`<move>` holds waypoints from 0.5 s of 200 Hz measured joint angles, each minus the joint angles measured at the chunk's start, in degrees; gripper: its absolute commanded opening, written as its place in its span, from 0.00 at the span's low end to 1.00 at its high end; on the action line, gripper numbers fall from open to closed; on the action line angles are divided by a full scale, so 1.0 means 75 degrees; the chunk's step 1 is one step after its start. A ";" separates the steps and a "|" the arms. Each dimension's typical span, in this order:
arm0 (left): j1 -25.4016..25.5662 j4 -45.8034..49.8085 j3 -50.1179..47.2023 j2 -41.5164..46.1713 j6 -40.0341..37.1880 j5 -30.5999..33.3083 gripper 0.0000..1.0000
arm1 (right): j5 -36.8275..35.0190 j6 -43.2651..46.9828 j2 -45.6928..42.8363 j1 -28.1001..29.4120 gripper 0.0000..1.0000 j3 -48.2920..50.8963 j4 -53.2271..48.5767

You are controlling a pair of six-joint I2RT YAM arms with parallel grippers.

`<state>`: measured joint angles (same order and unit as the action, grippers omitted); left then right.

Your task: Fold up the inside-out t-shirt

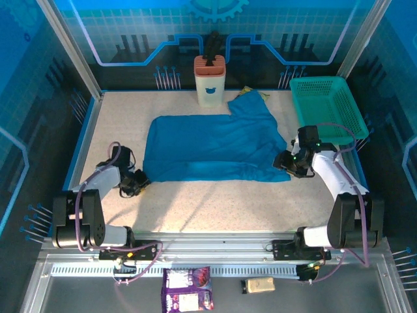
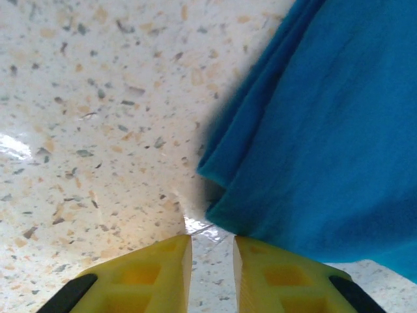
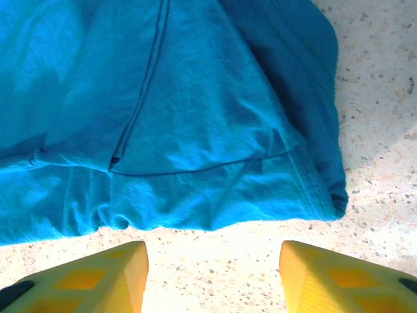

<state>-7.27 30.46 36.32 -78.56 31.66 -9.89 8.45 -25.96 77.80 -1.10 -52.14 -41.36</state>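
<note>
The speckled worktop (image 1: 215,208) carries the blue t-shirt (image 1: 208,151) spread across its middle. The left gripper (image 2: 212,242), narrow and empty, sits beside the shirt's left corner. The right gripper (image 3: 214,251), wide and empty, faces its right hem.

No legible text anywhere

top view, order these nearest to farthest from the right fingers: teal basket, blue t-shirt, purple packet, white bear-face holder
From the right fingers:
1. blue t-shirt, right beside them, to their left
2. teal basket, just behind, at the table's right edge
3. white bear-face holder, back centre
4. purple packet, on the front ledge, left of centre
</note>
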 measured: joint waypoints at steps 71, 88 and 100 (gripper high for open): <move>0.0006 -0.0758 -0.0055 0.0090 -0.0044 0.0178 0.21 | 0.0510 0.0044 -0.0044 -0.0396 0.55 0.0472 0.0274; 0.0006 -0.0903 -0.0055 0.0090 -0.0050 0.0175 0.17 | 0.0691 0.0041 -0.0044 -0.0597 0.55 0.0606 0.0323; 0.0006 -0.0944 -0.0055 0.0085 -0.0073 0.0172 0.13 | 0.0804 0.0038 -0.0044 -0.0775 0.55 0.0667 0.0367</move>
<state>-7.22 23.38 35.90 -77.93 31.11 -8.60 14.48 -25.67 77.47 -6.92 -47.13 -38.61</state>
